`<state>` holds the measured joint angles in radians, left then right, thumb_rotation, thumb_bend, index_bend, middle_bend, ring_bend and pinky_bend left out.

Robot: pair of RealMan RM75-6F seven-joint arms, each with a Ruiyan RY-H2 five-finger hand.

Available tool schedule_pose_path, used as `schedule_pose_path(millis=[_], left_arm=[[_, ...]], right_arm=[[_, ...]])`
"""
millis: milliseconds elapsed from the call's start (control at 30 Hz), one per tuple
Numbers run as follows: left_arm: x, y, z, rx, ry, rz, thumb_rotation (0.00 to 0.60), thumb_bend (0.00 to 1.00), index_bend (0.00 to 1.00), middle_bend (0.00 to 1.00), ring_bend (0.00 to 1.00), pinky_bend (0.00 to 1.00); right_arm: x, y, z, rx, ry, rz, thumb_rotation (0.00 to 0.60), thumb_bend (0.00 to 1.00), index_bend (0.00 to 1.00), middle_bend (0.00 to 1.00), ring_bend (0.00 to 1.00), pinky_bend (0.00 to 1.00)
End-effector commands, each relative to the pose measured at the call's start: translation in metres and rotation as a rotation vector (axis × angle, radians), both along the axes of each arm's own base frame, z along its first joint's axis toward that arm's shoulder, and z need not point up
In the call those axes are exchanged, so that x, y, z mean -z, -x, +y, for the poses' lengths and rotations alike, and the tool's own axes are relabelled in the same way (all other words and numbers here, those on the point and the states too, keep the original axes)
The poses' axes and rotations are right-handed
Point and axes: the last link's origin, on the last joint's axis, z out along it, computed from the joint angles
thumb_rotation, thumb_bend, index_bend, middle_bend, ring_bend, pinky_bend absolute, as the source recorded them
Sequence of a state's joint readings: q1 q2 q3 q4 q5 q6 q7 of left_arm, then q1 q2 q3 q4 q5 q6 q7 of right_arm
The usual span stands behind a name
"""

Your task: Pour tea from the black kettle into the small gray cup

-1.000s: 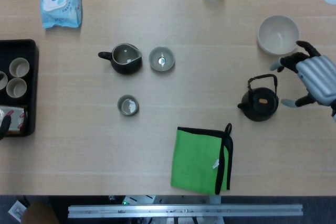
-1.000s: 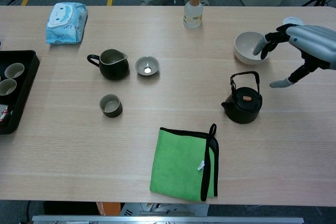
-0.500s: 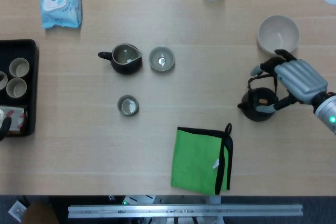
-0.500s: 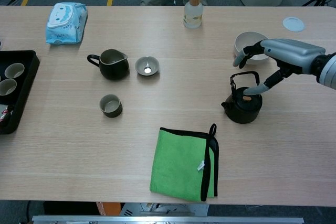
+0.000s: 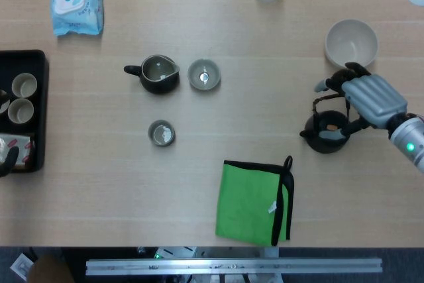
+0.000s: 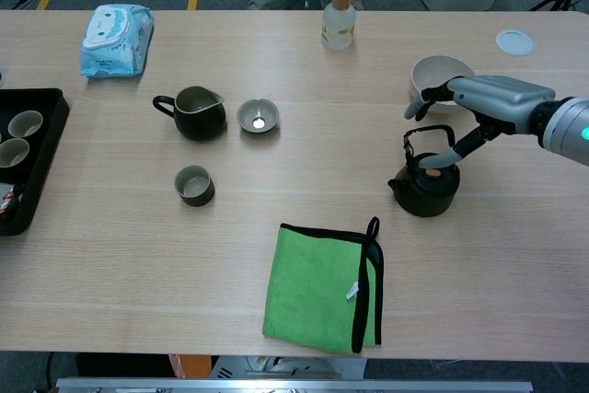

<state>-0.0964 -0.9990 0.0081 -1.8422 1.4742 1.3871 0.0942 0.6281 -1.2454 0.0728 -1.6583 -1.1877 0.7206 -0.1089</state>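
Black kettle (image 6: 425,186) handle between right hand (image 6: 488,98) fingers (image 6: 440,157), seemingly ungrasped.

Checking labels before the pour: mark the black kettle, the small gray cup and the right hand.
black kettle (image 6: 425,192), chest view, on the front of its body below the lid.
small gray cup (image 6: 194,185), chest view, on its inner wall.
right hand (image 6: 479,101), chest view, on the back of the hand above the kettle handle.

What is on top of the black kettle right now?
The right robot hand sits over the black cast-iron kettle, fingers around its upright looped handle. A fingertip covers part of the lid; whether the grip has closed is unclear.
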Motion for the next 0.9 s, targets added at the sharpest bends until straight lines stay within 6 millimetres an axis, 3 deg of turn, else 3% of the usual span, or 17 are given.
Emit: schedule_pose_path(millis=[33, 400, 900], left_arm=[[0.001, 0.000, 0.001, 0.000, 0.002, 0.001, 0.600, 0.32, 0.11, 0.13, 0.12, 0.06], [0.002, 0.002, 0.002, -0.008, 0.003, 0.003, 0.600, 0.32, 0.11, 0.13, 0.12, 0.06], [0.002, 0.002, 0.001, -0.002, 0.007, 0.002, 0.600, 0.32, 0.11, 0.13, 0.12, 0.06]], right_arm=[[0.004, 0.001, -0.001, 0.002, -0.006, 0.007, 0.366, 0.00, 0.25, 0.28, 0.14, 0.00], [0.012, 0.002, -0.001, 0.005, -0.036, 0.031, 0.365, 0.00, 0.25, 0.33, 0.18, 0.00], [-0.017, 0.009, 0.027, 0.014, -0.018, 0.009, 0.367, 0.00, 0.25, 0.35, 0.22, 0.00]])
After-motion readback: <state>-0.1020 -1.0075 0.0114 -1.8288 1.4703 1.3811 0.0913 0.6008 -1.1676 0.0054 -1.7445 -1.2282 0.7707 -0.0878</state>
